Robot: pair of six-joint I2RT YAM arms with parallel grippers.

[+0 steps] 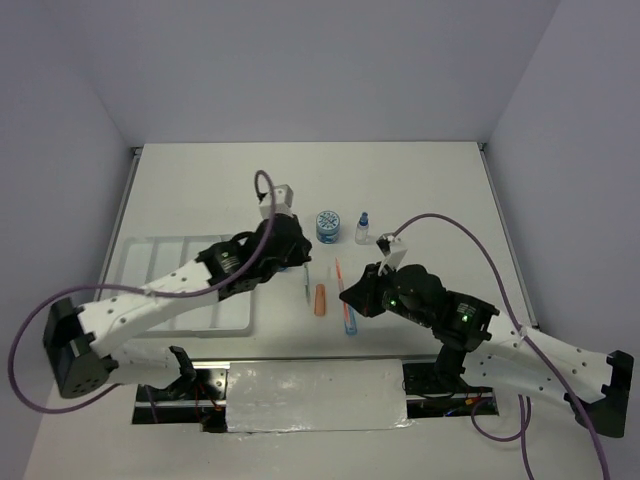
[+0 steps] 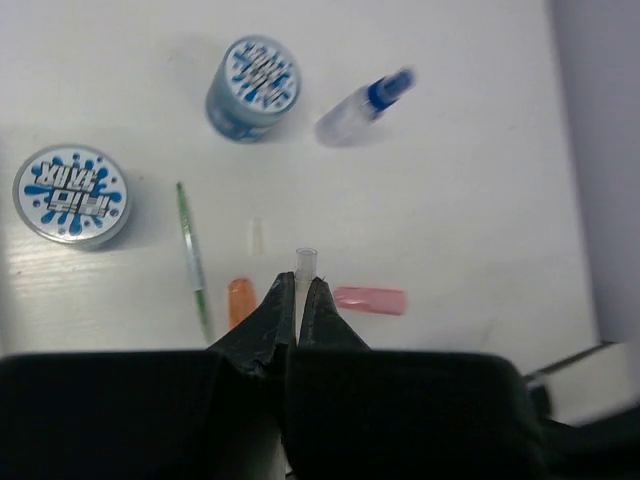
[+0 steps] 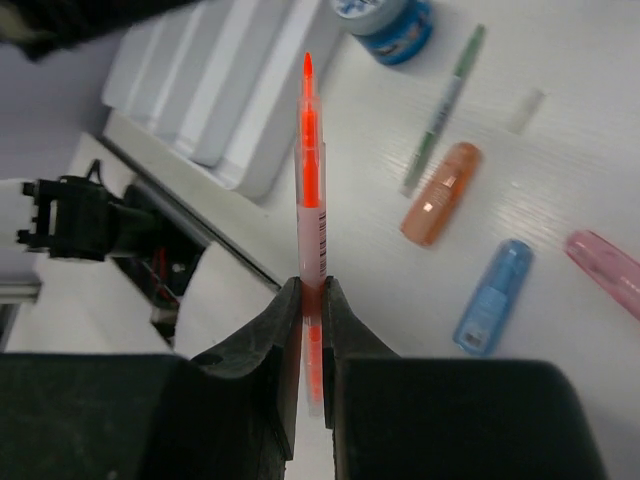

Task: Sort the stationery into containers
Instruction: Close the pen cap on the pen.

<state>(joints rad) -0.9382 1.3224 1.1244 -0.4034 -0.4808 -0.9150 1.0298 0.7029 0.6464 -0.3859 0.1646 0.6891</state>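
Pressed together, the jaws of the left gripper (image 2: 300, 288) leave no gap. A small clear plastic tube (image 2: 305, 262) shows just past their tips, and I cannot tell whether it is pinched or only lies on the white table (image 2: 480, 230) there. The right gripper (image 3: 310, 292) pinches a thin orange pen (image 3: 311, 170) with a clear barrel, gripping it low on the shaft. The pen's tip points toward the back of the table, not toward the flat white plastic tray (image 3: 215, 95) with long narrow compartments. Dark print like a barcode runs along the barrel, too small to read.

The other stationery lies loose on the table, outside the tray. A round blue-and-white pot (image 2: 72, 192) stands at the left of the left wrist view. A second round patterned pot (image 2: 255, 85) stands farther off, near a tiny clear bottle with a blue cap (image 2: 365, 105). Both lids carry pale block lettering on a blue splash, too blurred to read. A thin green pen (image 2: 192, 255) lies between the nearer pot and a short orange marker (image 2: 241, 300). A pink marker (image 2: 370, 299) lies just right of the left fingertips. In the right wrist view a short blue marker (image 3: 492, 297) lies between the orange marker and the pink one.
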